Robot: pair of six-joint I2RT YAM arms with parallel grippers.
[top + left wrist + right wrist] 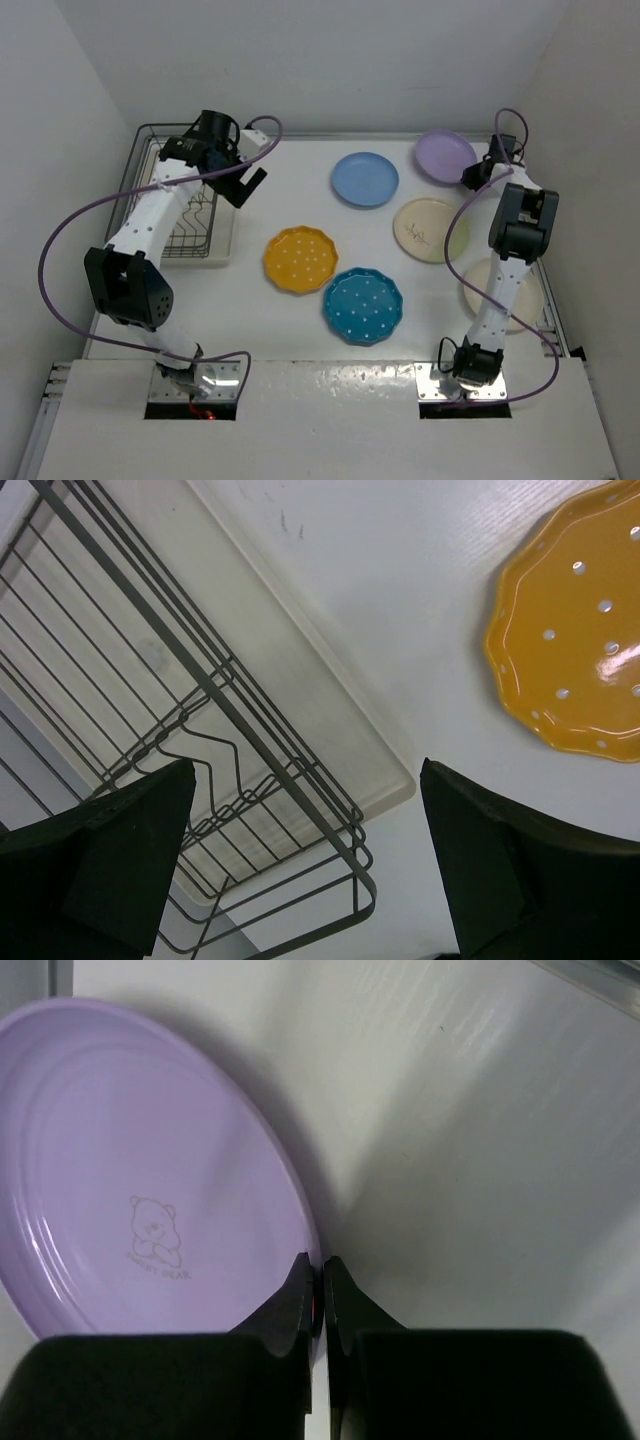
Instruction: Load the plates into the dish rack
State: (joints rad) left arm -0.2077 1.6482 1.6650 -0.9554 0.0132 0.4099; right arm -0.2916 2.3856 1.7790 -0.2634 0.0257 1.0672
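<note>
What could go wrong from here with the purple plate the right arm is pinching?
The right gripper pinches only the thin rim of the lavender plate, so it may slip or swing when carried. The dish rack sits at the far left with the left gripper open over its corner, so the arms could collide there.

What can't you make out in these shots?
Top view: the left arm covers part of the rack; the right arm crosses the rightmost plate.
Left wrist: the yellow plate is cut off by the right edge.
Right wrist: the right gripper hides where it pinches the lavender plate.
</note>
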